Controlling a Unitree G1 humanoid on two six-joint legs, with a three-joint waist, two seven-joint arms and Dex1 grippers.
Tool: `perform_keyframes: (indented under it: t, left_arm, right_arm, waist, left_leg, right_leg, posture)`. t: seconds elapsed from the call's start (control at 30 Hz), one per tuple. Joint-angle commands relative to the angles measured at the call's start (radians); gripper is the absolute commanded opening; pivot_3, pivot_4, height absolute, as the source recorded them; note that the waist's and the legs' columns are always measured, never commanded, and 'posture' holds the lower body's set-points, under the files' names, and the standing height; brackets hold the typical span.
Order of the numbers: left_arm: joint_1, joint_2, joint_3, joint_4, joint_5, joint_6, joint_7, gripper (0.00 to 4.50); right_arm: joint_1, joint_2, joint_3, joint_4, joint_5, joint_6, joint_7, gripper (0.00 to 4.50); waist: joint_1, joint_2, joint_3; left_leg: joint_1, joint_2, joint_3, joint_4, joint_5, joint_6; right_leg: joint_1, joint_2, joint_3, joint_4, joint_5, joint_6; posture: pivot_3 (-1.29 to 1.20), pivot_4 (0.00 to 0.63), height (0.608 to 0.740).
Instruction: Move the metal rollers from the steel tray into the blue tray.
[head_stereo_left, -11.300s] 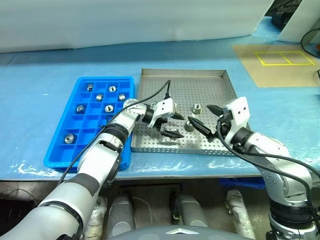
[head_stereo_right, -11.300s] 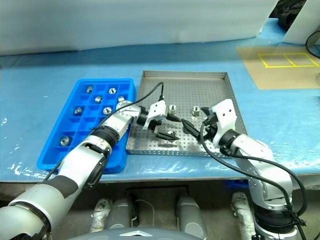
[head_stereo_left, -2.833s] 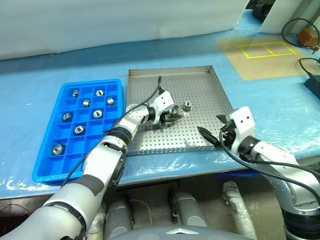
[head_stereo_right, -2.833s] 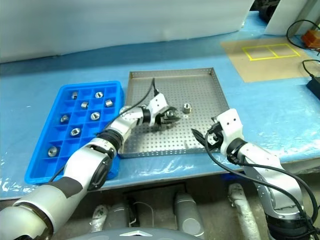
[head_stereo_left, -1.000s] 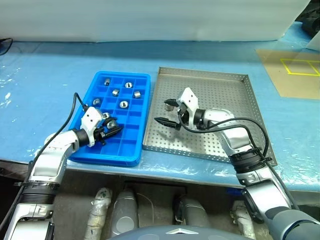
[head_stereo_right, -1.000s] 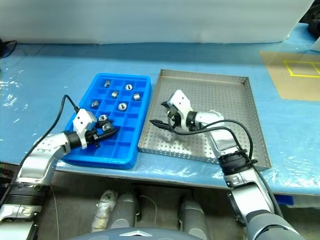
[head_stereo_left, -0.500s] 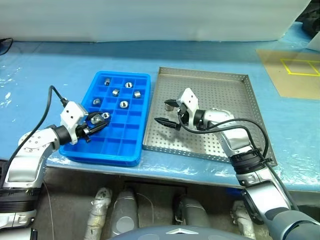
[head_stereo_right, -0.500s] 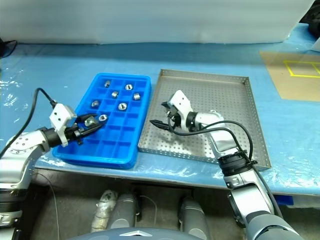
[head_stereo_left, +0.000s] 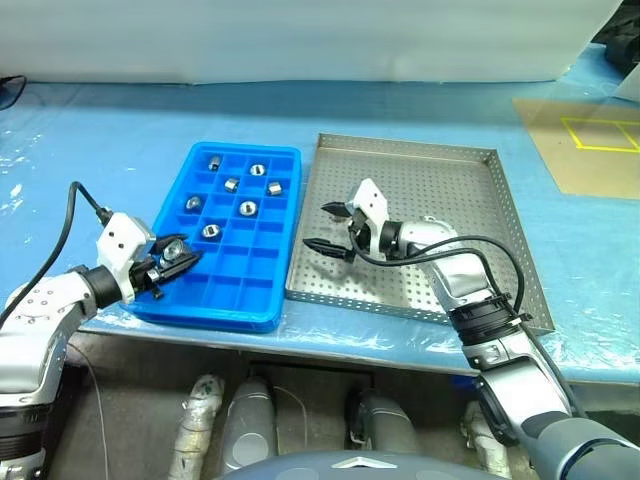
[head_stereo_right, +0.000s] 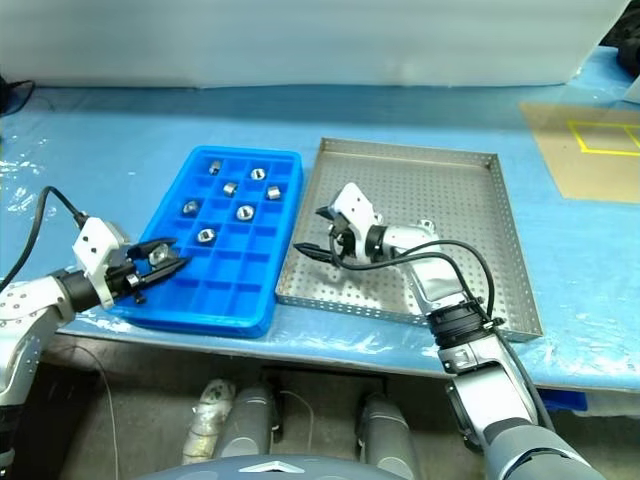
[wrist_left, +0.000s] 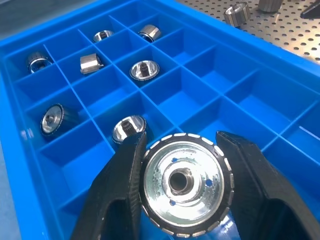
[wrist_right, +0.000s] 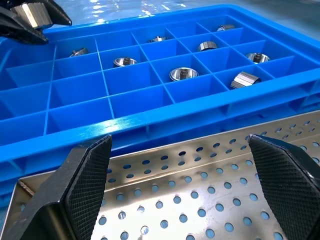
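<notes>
Blue tray (head_stereo_left: 232, 292): plastic grid tray, and everything below is placed off it.
Steel tray (head_stereo_left: 468, 205): perforated metal, sits just beside the blue tray on its right, long sides running side by side.
Left gripper (head_stereo_left: 180, 250): fingers closed right down on one of the metal rollers (wrist_left: 182, 182), one finger on each side of its ribbed rim, flat shiny face with the dark hole looking back at the wrist camera.
Left gripper, place: hovering over the blue tray's front left corner, with the roller held above the compartments and not touching them.
Right gripper (head_stereo_left: 320, 226): jaws spread really wide, nothing in them and touching nothing.
Right gripper, place: over the steel tray, at the edge next to the blue tray, fingertips pointing toward the blue tray.
Rollers in the blue tray: seven, one to a compartment, all in the far half of the grid.
Rollers held: one.
Rollers on the steel tray: at least two show in the left wrist view, lying near the side closest to the blue tray.
Trays: two.
Grippers: two.
</notes>
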Motion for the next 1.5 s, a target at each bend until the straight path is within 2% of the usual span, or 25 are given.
perform_keyframes:
  t: [0.03, 0.7, 0.87, 1.07, 1.3, 1.4, 1.5]
  left_arm:
    - [0.025, 0.012, 0.025, -0.022, -0.003, -0.007, 0.003, 1.88]
    - [0.039, -0.010, -0.063, 0.032, 0.037, -0.051, -0.015, 1.88]
    - [0.019, -0.020, -0.060, 0.068, 0.064, -0.083, 0.021, 3.53]
    - [-0.012, -0.024, -0.065, 0.071, 0.069, -0.100, 0.031, 3.53]
    - [-0.170, -0.055, -0.026, 0.044, -0.027, -0.056, 0.059, 3.53]
    - [-0.290, -0.104, -0.102, 0.045, -0.049, -0.035, 0.054, 3.53]
    - [-0.401, -0.164, -0.177, 0.136, -0.008, -0.063, 0.050, 3.53]
  right_arm:
    - [-0.011, 0.002, -0.003, -0.015, 0.003, -0.021, 0.010, 4.50]
    - [-0.010, -0.009, -0.014, -0.013, -0.006, -0.020, 0.004, 4.50]
    - [-0.009, -0.010, -0.014, -0.017, -0.006, -0.020, 0.000, 4.50]
    - [-0.007, -0.011, -0.013, -0.016, -0.007, -0.021, 0.001, 4.50]
    - [-0.019, -0.016, -0.030, -0.011, 0.006, -0.012, 0.004, 4.50]
    - [-0.022, -0.033, -0.047, 0.004, -0.004, -0.020, -0.007, 4.50]
    - [-0.016, -0.038, -0.062, 0.000, -0.004, -0.018, -0.028, 4.50]
  waist:
    - [0.000, 0.000, 0.000]
    - [0.001, 0.000, 0.000]
    - [0.001, 0.000, 0.000]
    - [0.001, 0.000, 0.000]
    - [0.006, 0.000, 0.000]
    - [0.017, -0.001, 0.000]
    - [0.019, 0.000, -0.001]
  left_leg:
    - [0.000, 0.000, 0.000, 0.000, 0.000, 0.000]
    - [0.000, 0.000, 0.000, 0.000, 0.000, 0.000]
    - [0.001, 0.000, 0.000, 0.000, 0.000, -0.001]
    - [0.001, 0.000, 0.000, 0.000, 0.001, -0.001]
    - [0.000, 0.000, 0.000, 0.001, 0.001, -0.001]
    - [0.000, 0.000, 0.000, 0.002, 0.001, -0.002]
    - [0.002, 0.000, 0.000, 0.003, 0.003, -0.005]
  right_leg:
    - [0.000, 0.000, 0.000, 0.000, 0.000, 0.000]
    - [0.000, 0.000, 0.000, 0.001, 0.000, 0.000]
    - [0.000, 0.000, 0.000, 0.002, 0.000, 0.000]
    - [0.000, 0.000, 0.000, 0.002, 0.000, 0.000]
    - [0.000, 0.000, 0.000, 0.002, 0.000, 0.000]
    - [0.001, 0.000, 0.000, 0.003, 0.000, 0.000]
    - [0.002, 0.000, 0.000, 0.004, 0.000, 0.000]
  posture:
    - [0.17, 0.150, 0.740]
    - [0.15, 0.150, 0.740]
    - [0.15, 0.150, 0.740]
    - [0.15, 0.150, 0.740]
    - [0.15, 0.150, 0.740]
    - [0.14, 0.150, 0.740]
    - [0.11, 0.150, 0.740]
